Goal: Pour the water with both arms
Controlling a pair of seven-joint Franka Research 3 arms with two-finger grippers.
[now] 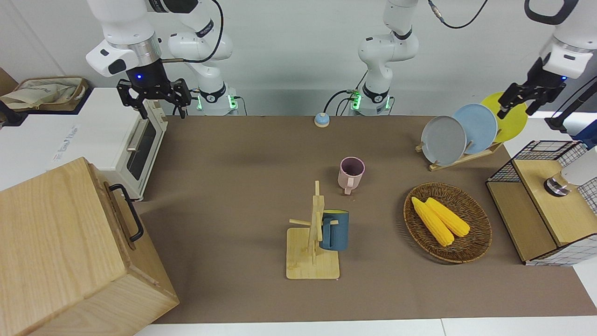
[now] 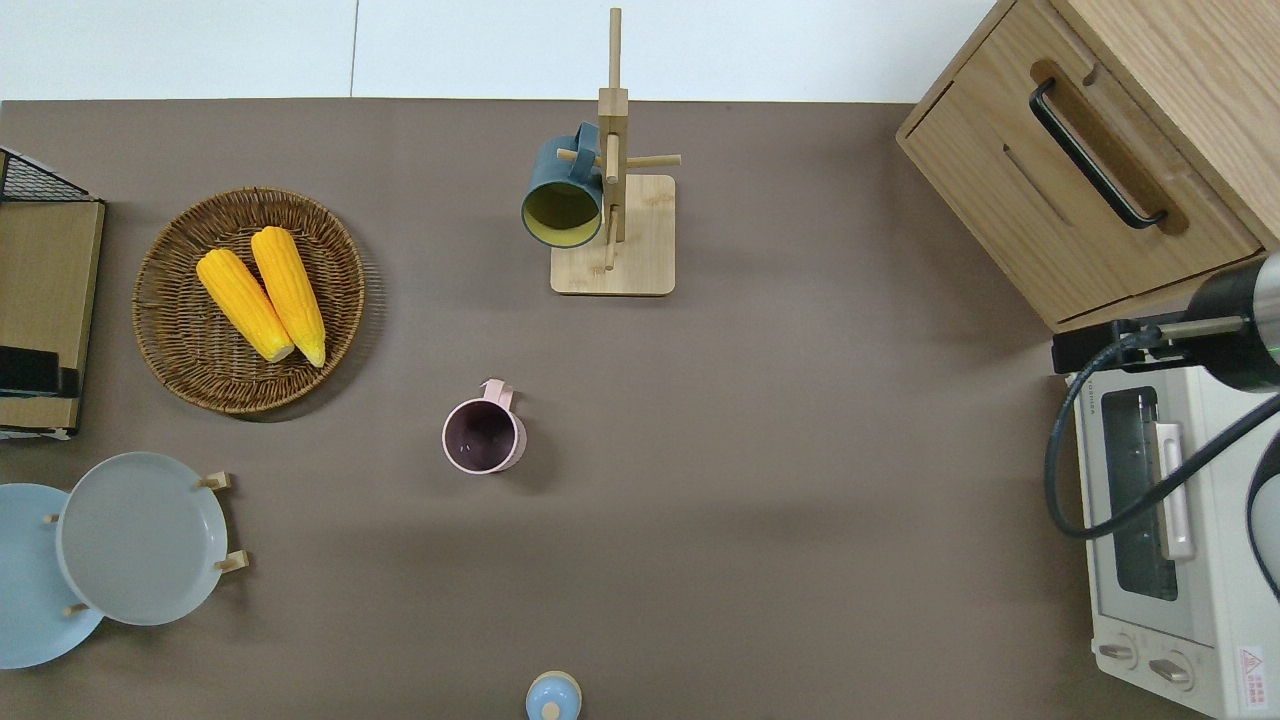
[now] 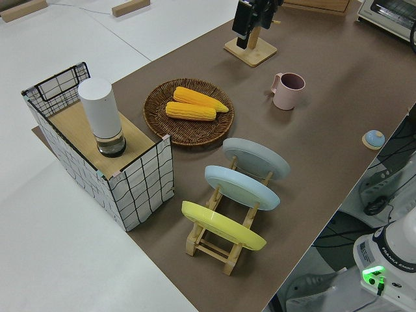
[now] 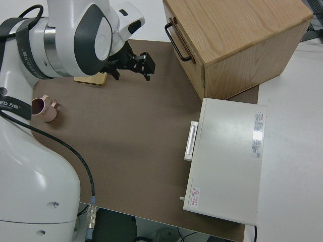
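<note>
A white cylindrical bottle (image 3: 101, 117) with a metal base stands on the wooden shelf of a wire-frame box (image 1: 536, 205) at the left arm's end of the table. A pink mug (image 1: 350, 173) stands upright mid-table, with nothing visible inside it. My left gripper (image 1: 526, 103) hangs open and holds nothing. The overhead view shows only its tip (image 2: 30, 372), at the frame's edge over that wooden shelf. My right gripper (image 1: 154, 99) is parked and open, with nothing between its fingers.
A dark blue mug (image 1: 335, 229) hangs on a wooden mug tree. Two corn cobs lie in a wicker basket (image 1: 475, 233). Three plates stand in a rack (image 1: 459, 130). A toaster oven (image 1: 140, 144), a wooden cabinet (image 1: 60, 252) and a small blue bell (image 1: 322, 120) also stand here.
</note>
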